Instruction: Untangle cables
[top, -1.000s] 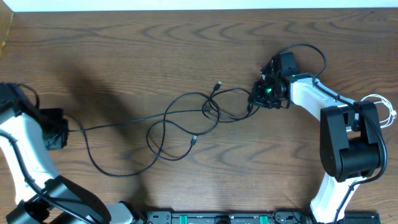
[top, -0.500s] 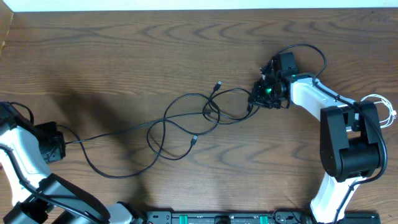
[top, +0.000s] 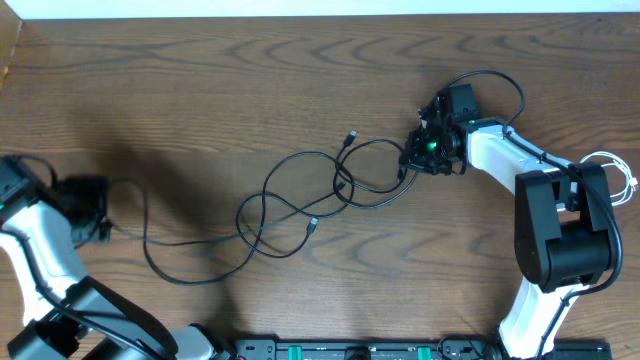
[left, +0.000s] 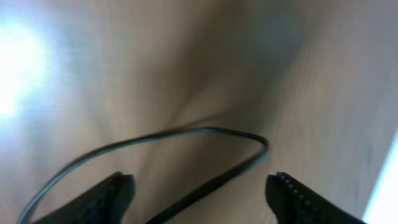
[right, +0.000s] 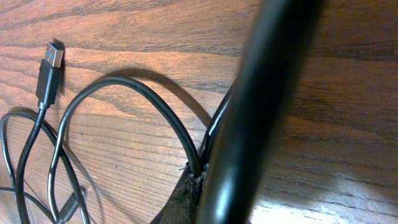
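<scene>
The long black cable (top: 300, 153) lies in loose crossed loops at the table's middle, and one plug (top: 350, 135) points up. Its left run trails slack to my left gripper (top: 100, 212). In the left wrist view this gripper (left: 202, 190) is open. The black cable (left: 205, 130) bends in the air between the fingertips (left: 115, 193), touching neither. My right gripper (top: 410, 160) is shut on the cable's right end. The right wrist view shows the pinch (right: 202, 177), with the USB plug (right: 50, 65) lying nearby. The white cable (top: 618, 178) is coiled at the far right edge.
The right arm's elbow is at the right, next to the white cable. A thick black arm wire (right: 261, 93) crosses the right wrist view. A black rail (top: 360, 350) runs along the table's front edge.
My left gripper has opened and let go of the black cable, whose left run now is slack with a new bend. The left arm shifted slightly up the table. The right arm is unmoved.
</scene>
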